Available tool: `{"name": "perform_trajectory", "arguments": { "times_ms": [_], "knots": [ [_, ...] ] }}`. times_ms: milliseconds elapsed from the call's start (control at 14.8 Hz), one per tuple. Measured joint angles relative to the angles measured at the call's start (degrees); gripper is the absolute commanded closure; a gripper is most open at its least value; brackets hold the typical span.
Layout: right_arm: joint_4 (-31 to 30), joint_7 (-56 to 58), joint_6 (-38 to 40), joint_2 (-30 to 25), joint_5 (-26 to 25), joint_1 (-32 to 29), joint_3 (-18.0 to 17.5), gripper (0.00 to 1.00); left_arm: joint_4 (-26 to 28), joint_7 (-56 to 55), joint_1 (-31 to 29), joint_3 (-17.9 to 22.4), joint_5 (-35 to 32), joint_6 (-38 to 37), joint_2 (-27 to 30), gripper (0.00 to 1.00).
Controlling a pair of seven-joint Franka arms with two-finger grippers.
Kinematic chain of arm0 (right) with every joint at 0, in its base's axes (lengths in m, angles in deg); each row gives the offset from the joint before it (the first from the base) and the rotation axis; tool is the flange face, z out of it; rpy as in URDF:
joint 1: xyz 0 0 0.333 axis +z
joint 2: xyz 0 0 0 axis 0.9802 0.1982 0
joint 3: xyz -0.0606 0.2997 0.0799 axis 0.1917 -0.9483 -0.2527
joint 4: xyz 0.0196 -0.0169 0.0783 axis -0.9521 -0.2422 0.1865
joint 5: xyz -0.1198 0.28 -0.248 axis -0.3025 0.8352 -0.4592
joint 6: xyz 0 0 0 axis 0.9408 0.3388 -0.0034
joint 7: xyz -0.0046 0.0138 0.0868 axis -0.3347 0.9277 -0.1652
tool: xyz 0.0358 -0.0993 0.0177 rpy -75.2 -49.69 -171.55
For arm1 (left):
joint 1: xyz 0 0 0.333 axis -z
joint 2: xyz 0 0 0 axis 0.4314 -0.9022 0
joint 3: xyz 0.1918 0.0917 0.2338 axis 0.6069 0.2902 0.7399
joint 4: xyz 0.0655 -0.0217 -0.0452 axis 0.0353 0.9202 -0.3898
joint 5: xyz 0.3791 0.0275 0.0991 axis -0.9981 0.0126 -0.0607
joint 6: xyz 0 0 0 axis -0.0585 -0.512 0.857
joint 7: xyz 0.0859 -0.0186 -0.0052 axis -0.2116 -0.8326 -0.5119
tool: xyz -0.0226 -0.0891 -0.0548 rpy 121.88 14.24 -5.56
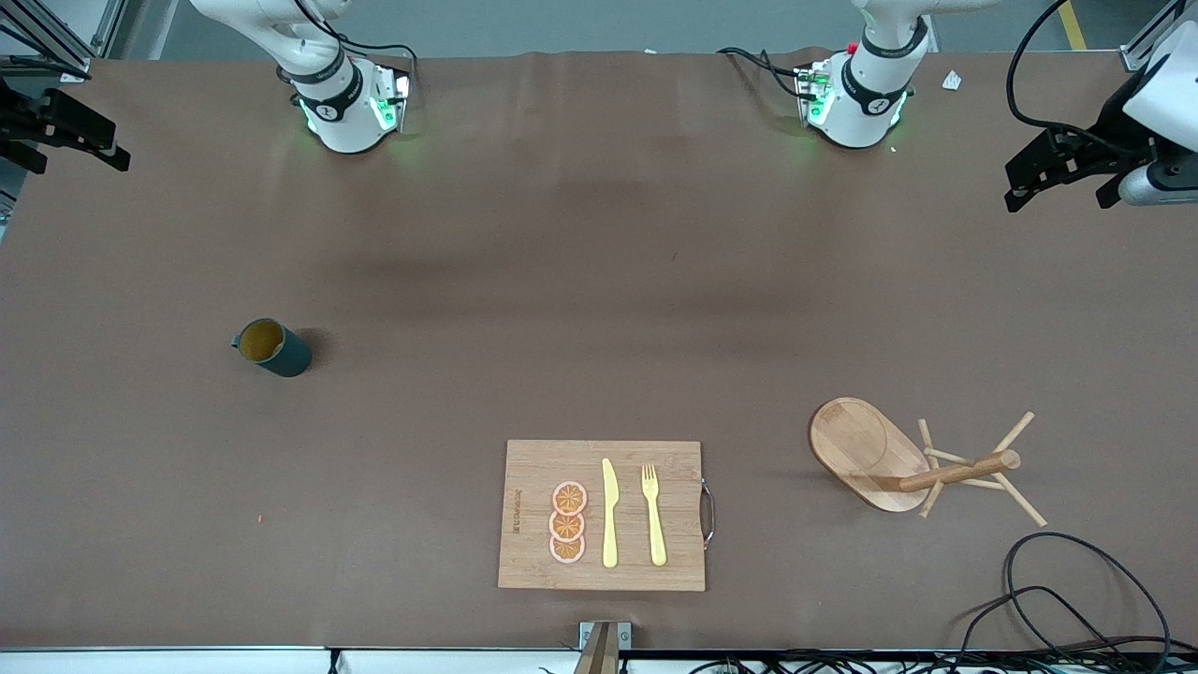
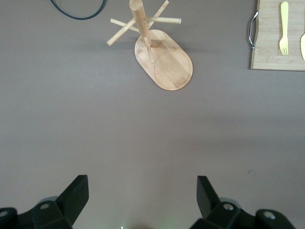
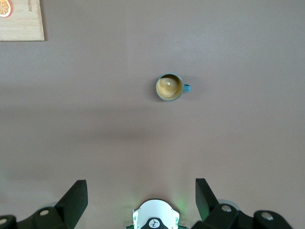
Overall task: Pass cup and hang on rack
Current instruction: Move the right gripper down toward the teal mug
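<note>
Both grippers, left and right, are hanging spread wide and empty, touching neither cup nor rack.

The dark green cup stands upright toward the right arm's end; the wooden rack stands upright toward the left arm's end.
</note>
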Motion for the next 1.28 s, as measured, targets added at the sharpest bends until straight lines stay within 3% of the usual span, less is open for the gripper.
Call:
{"name": "perform_trajectory", "arguments": {
  "times_ms": [878, 1284],
  "knots": [
    [0.00, -0.07, -1.49, 0.22, -0.05, 0.00, -0.01, 0.00, -0.04, 0.61, 0.03, 0.09, 0.01, -0.68, -0.13, 0.00],
    [-0.26, -0.14, -2.39, 6.85, -0.05, -0.48, 0.15, 0.00, -0.04, 0.59, 0.04, 0.00, 0.01, -0.68, -0.34, 0.00]
  ]
}}
